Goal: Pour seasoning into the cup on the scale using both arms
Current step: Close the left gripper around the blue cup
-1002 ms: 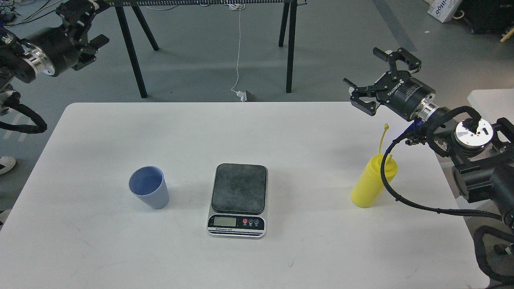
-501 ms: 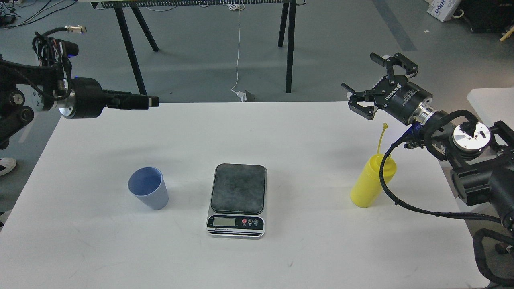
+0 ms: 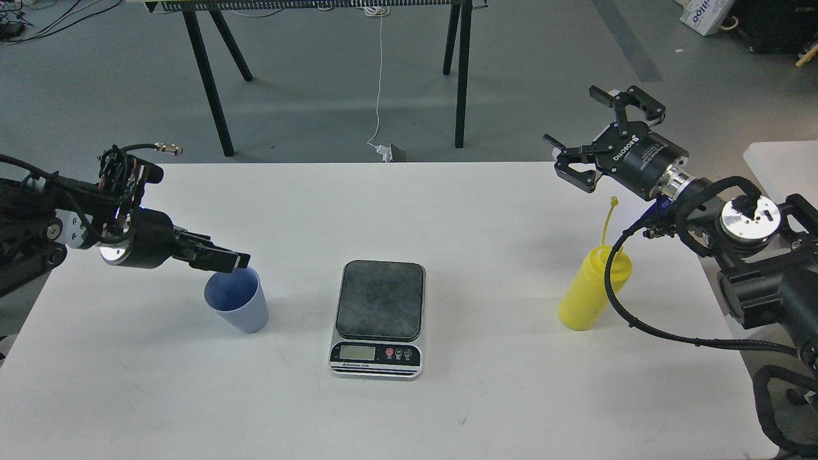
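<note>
Currently the white table (image 3: 447, 211) is carrying all three task items in a row. The scale (image 3: 378, 317) is sitting at centre: flat, rectangular, with a matte dark grey plate and a silver front holding a small display. The seasoning (image 3: 591, 289) is standing at 3 o'clock from it, a smooth yellow cylinder with a thin strap rising from its top. The cup (image 3: 238, 298), pale blue and tapered, is standing at 9 o'clock, not yet on the plate.

The left gripper (image 3: 223, 259) is hovering at the cup's rim; seen edge-on, its finger spacing cannot be told. For a sound grasp, straddle the cup wall, close gently, and lift vertically before transferring to the plate centre. The right gripper (image 3: 585, 137) is waiting spread wide and empty, at 12 o'clock from the bottle.
</note>
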Controlling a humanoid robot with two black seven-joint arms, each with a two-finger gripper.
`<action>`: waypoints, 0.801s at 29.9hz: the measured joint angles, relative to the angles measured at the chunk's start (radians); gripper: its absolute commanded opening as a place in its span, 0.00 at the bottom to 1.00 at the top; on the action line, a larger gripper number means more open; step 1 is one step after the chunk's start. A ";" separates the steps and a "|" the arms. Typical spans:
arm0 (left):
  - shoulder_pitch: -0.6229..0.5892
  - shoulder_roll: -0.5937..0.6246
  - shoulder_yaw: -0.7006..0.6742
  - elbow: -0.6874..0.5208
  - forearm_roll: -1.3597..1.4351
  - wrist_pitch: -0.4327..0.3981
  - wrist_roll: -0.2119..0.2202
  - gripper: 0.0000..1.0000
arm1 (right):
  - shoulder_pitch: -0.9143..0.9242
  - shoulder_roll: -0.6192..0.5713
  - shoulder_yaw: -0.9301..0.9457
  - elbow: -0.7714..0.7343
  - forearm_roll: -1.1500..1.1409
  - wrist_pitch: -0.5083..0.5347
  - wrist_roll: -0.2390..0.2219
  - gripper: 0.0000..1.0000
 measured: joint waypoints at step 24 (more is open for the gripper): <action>0.075 -0.009 0.002 0.017 0.014 0.000 0.000 0.84 | -0.019 -0.008 0.002 0.001 0.000 0.000 0.000 0.99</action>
